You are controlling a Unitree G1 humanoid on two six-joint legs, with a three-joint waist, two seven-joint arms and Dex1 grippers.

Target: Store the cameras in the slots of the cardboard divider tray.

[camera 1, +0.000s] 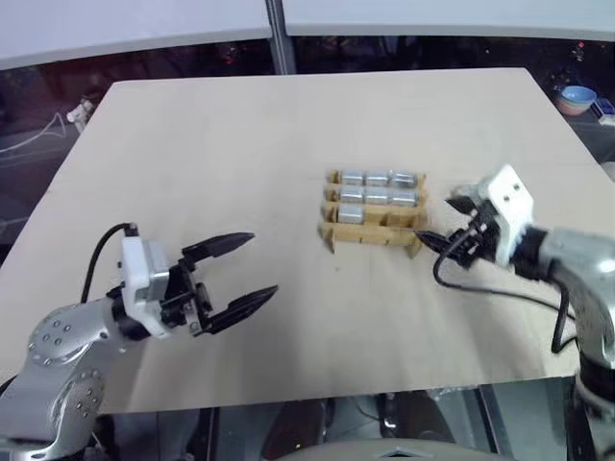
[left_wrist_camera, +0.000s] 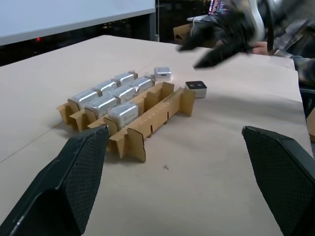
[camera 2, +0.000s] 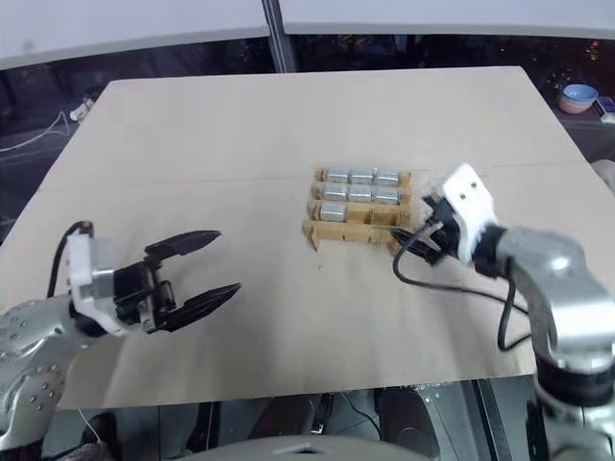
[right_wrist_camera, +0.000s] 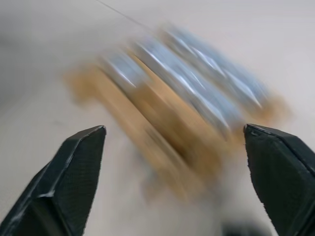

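Observation:
The cardboard divider tray [camera 1: 384,235] sits right of the table's middle. Several silver cameras [camera 1: 377,197] fill its two far rows, and one stands at the left end of the near row. The left wrist view shows two loose cameras on the table beyond the tray, a pale one [left_wrist_camera: 162,73] and a black-faced one [left_wrist_camera: 196,88]. My right gripper [camera 1: 444,221] hangs open at the tray's right end, above the loose ones, and holds nothing. The right wrist view is blurred, with the tray [right_wrist_camera: 162,128] ahead between wide fingers [right_wrist_camera: 74,162]. My left gripper [camera 1: 261,261] is open and empty, well left of the tray.
The tan table [camera 1: 240,144] reaches far on all sides of the tray, with its front edge close below both arms. A black cable [camera 1: 500,293] loops from my right wrist over the table. Off the table's far right corner sits a blue bowl [camera 1: 578,96].

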